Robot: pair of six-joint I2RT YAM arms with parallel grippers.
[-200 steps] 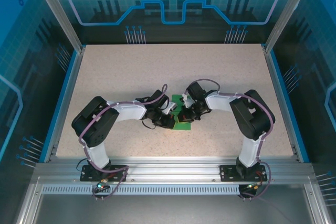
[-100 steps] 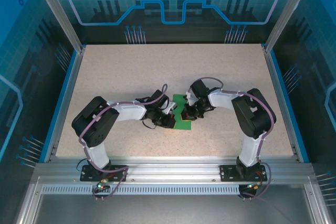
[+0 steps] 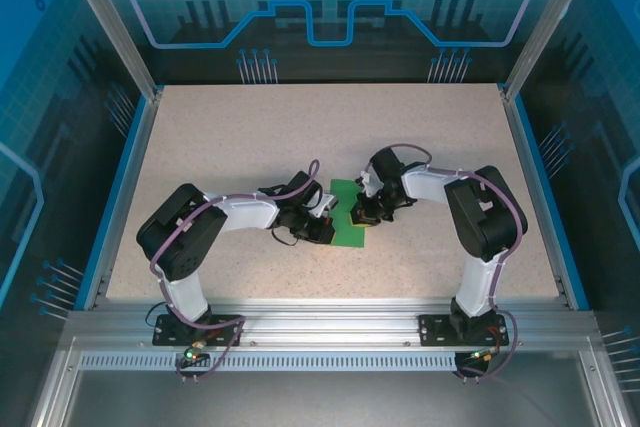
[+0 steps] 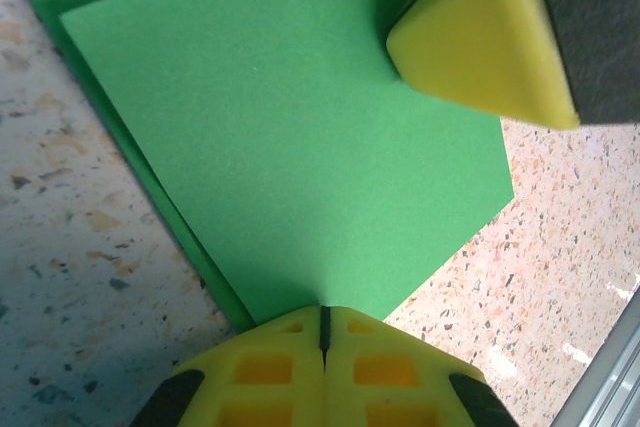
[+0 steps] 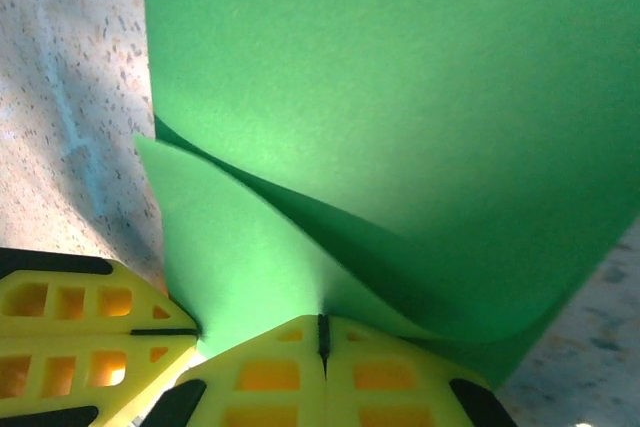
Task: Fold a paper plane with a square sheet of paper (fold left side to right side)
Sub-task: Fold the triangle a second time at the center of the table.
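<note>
Change: my right gripper [image 5: 322,335] has slid rightward, clenched on a curling flap of the paper [image 3: 346,235], baring more green at the middle of the table [image 3: 300,127]; the fold looks underway. My left gripper [image 4: 324,332] crouches low, closed, seemingly pinching the paper's near edge.

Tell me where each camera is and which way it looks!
Top camera: above and behind the arms, looking down on the table; both arms show, bases nearest.
Left wrist camera: on the left wrist, looking down past its shut left gripper at the green paper.
Right wrist camera: on the right wrist, looking past its shut right gripper at the paper's curled-up layer.
All three share the green paper.
</note>
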